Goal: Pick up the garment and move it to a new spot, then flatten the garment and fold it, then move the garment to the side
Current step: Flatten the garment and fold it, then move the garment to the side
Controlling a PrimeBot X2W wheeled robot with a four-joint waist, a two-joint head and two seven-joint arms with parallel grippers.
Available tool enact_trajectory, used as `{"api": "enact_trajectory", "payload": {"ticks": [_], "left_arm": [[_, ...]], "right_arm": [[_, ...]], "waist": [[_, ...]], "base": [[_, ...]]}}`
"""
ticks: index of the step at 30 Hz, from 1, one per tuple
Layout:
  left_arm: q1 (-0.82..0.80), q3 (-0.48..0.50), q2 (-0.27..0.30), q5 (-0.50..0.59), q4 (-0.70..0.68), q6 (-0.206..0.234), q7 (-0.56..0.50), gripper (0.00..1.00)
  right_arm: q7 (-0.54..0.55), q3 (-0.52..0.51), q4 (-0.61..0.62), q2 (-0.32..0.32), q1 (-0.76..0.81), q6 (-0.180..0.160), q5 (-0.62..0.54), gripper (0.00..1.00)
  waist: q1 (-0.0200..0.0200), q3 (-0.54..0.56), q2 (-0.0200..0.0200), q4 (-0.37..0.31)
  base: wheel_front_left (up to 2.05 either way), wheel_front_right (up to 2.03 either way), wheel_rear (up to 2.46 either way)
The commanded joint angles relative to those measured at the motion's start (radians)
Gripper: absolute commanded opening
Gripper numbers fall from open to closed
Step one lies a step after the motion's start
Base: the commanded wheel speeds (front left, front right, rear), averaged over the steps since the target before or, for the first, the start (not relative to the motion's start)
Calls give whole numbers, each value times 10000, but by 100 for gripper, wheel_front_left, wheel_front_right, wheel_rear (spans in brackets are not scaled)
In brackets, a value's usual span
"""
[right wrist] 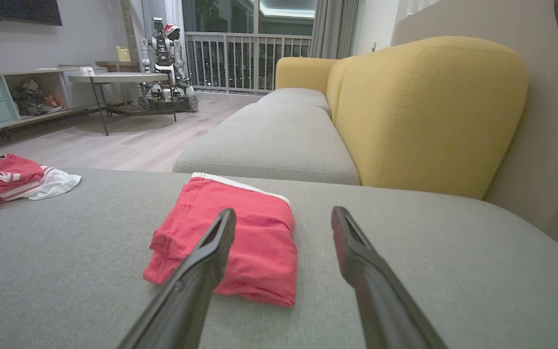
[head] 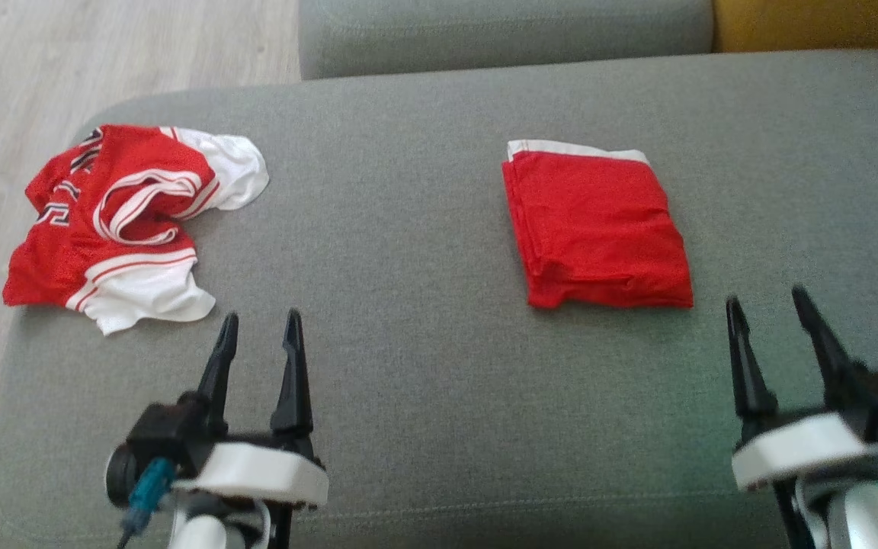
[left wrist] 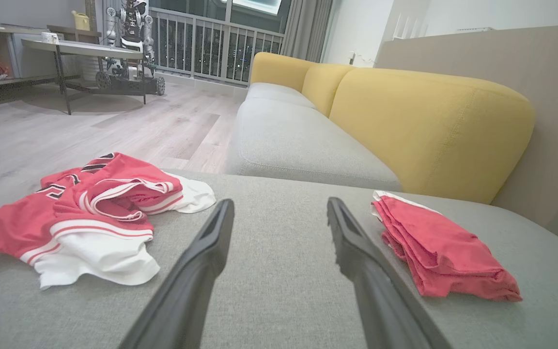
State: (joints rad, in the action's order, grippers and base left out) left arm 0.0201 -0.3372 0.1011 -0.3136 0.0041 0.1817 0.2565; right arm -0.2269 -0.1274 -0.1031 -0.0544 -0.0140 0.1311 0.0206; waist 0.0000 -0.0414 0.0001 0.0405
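A broad grey sofa seat (head: 408,229) carries two pieces of clothing. The folded red garment (head: 599,229) lies flat in the right half of the seat, roughly midway between its near and far edges, as a neat, roughly square packet with a narrow white band showing along its far edge. In the right wrist view the garment (right wrist: 264,242) sits just ahead of that gripper's fingers, and in the left wrist view it (left wrist: 441,247) lies off to the right. The right gripper (head: 764,297) stands by the seat's near right corner, just beyond the garment's near right corner and apart from it, fingers spread and holding nothing; the same wide gap shows at its own wrist (right wrist: 283,211). The left gripper (head: 261,316) is in the near left part of the seat, also spread open and empty (left wrist: 280,203), with bare grey fabric between its fingers. A crumpled red-and-white jersey (head: 111,221) with black lettering lies bunched against the seat's left edge, well apart from the folded garment and near the left gripper's tips without touching them. Beyond the far edge runs another grey seat (head: 500,30), with a yellow backrest (left wrist: 429,126) to its right and pale wooden floor (head: 104,46) to its left.
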Motion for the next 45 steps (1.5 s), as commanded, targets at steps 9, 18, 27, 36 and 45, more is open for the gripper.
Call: {"api": "enact_trajectory", "payload": {"ticks": [9,18,27,36,45], "left_arm": [[467,716,-274,838,-546,-496,53,100],[799,905,-413,1601,-165,-755,53,100],[884,847,-480,1865,141,-810,53,100],[867,796,-500,1933,165,-843,53,100],[733,650,-507,1966,100,-828,53,100]], "right_arm": [[-344,372,1113,37,888,-4,430,100],[-347,697,1081,40,1300,-4,334,100],[-347,812,946,40,1361,-4,401,100],[-348,823,918,41,1408,-4,433,100],[-348,919,46,41,773,-4,1761,100]], "waist": [[0,491,-1,42],[0,752,-1,124],[0,859,-1,213],[0,806,-1,325],[0,402,-1,577]], "base": [[0,0,0],[0,0,0],[0,0,0],[0,0,0],[0,0,0]]}}
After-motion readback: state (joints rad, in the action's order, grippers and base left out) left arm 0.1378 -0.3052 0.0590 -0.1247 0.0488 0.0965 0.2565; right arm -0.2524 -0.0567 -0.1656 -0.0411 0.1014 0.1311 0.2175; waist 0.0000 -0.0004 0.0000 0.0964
